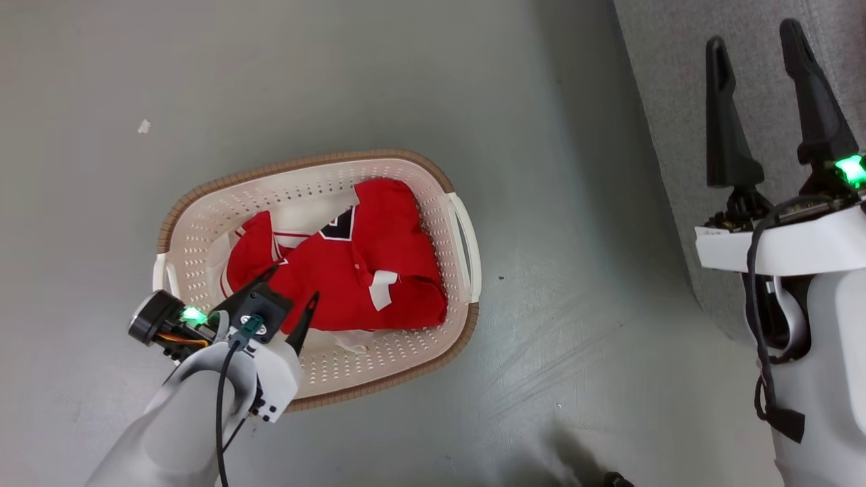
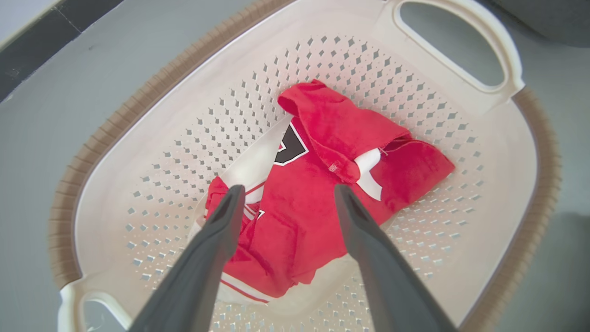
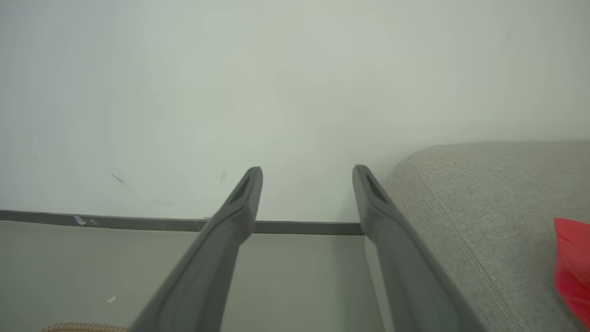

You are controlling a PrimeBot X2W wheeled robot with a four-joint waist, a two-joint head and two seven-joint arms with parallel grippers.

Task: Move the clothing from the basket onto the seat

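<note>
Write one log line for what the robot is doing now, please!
left tool: open, aimed at clothing in basket | right tool: open, empty, near seat | red fabric on seat

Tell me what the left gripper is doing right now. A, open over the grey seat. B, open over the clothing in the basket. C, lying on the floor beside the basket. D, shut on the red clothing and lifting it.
B: the left gripper has its fingers spread apart over the red clothing, which lies in the basket.

white forearms, black cables, dark fingers
</note>
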